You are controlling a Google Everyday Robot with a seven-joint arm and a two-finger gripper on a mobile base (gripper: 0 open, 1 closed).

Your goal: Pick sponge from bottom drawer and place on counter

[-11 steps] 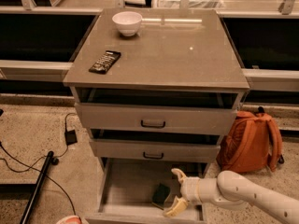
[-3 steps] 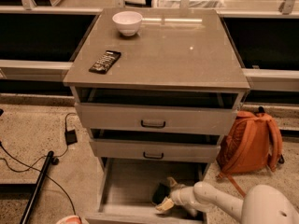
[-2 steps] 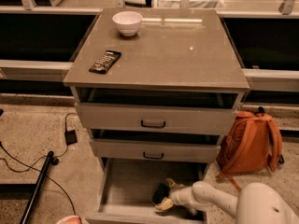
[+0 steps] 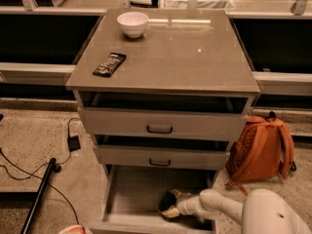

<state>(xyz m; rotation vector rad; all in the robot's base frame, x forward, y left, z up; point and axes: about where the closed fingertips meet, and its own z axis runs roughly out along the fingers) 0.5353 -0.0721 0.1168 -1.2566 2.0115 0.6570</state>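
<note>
Inside the open bottom drawer [image 4: 131,194], the gripper [image 4: 170,204] is closing its fingers around the sponge [image 4: 170,210], below the tabletop's [image 4: 195,57] front edge.

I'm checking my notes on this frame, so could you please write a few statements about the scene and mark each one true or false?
1. The gripper is inside the bottom drawer. True.
2. The sponge lies on the counter. False: it is in the bottom drawer, at the gripper.
3. A white bowl stands on the counter. True.
4. The orange backpack is left of the cabinet. False: it is on the right.
</note>
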